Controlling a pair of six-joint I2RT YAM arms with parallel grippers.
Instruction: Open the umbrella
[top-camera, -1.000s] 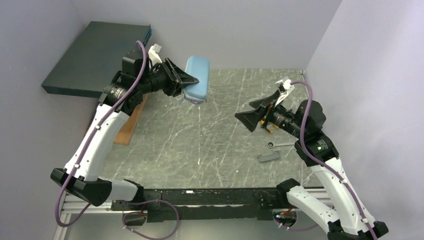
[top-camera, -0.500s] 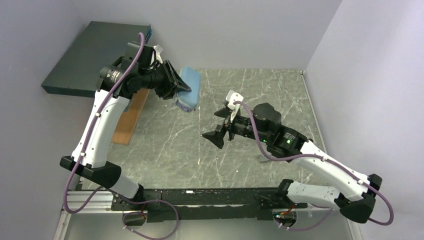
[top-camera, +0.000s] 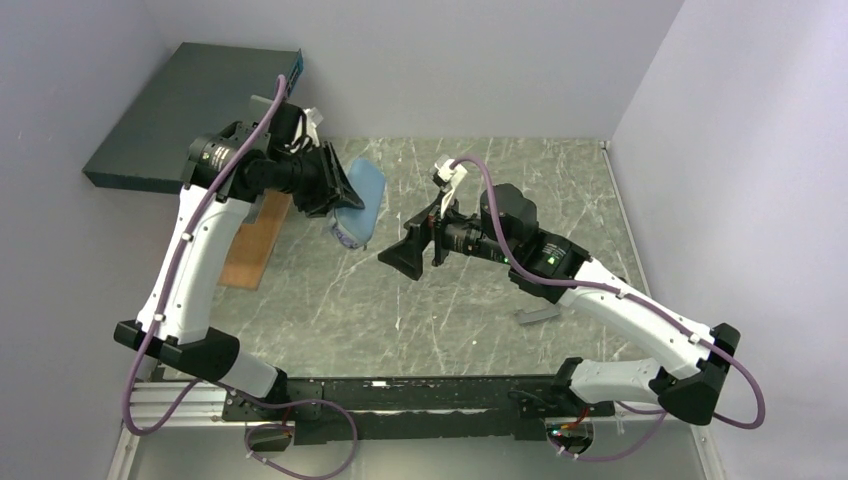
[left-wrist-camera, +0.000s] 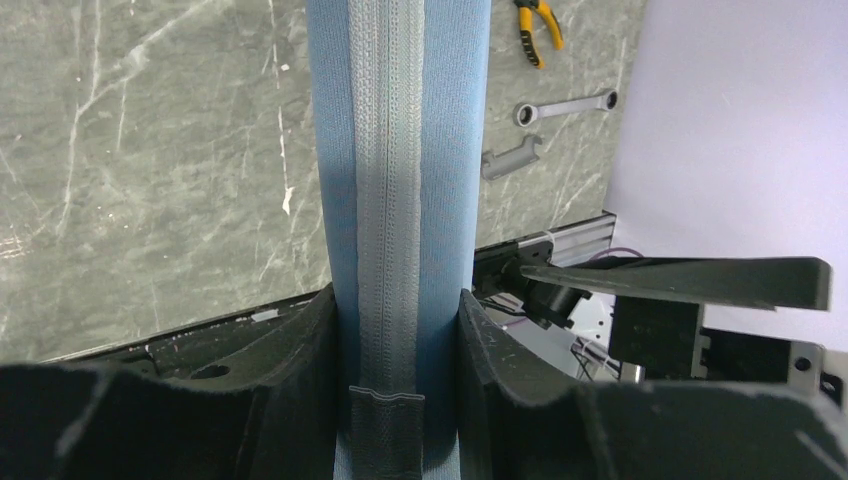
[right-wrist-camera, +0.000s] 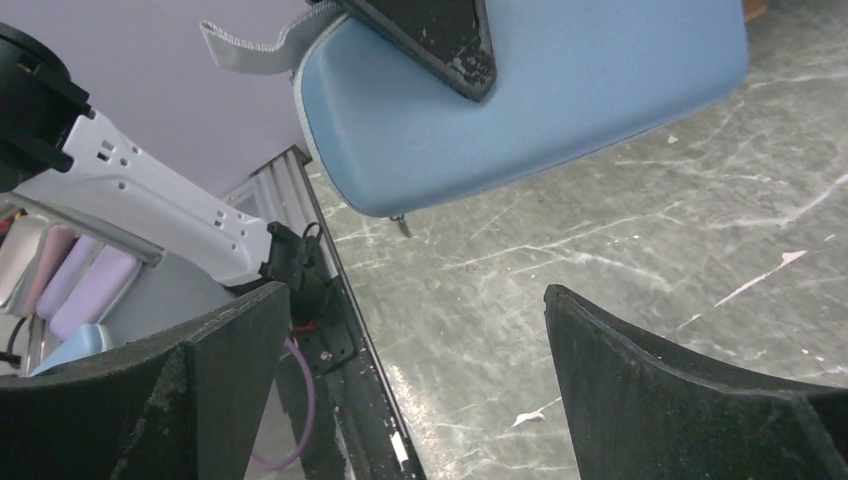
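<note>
Where your left gripper (left-wrist-camera: 397, 315) clamps it, the umbrella (left-wrist-camera: 400, 140) shows only as a slate-blue pouch, held clear above the marble table (top-camera: 480, 330), left of centre. The fingers pinch its two flat faces, and the grey zip edge faces the left wrist camera. The zip reads closed along the visible run, so the contents are hidden. Both pouch ends are cut off in that view. From above, the gripper's fingertips cover only a small part of the pouch; most of it shows, both ends included.

Right wrist view: a small zip pull (right-wrist-camera: 401, 226) hangs from the lower edge, and a grey strap loop (right-wrist-camera: 250, 45) sits at one end. Your right gripper (right-wrist-camera: 412, 300) stands just beside the pouch, fingers spread wide, holding nothing and not touching it.

The wooden board (top-camera: 255, 245) is part-hidden behind the left arm. The pliers (left-wrist-camera: 532, 25) are cut off at the frame edge, with the wrench (left-wrist-camera: 565, 105) and grey bracket (left-wrist-camera: 510, 160) near them. The dark box (top-camera: 180, 110) sits at the far left corner.
</note>
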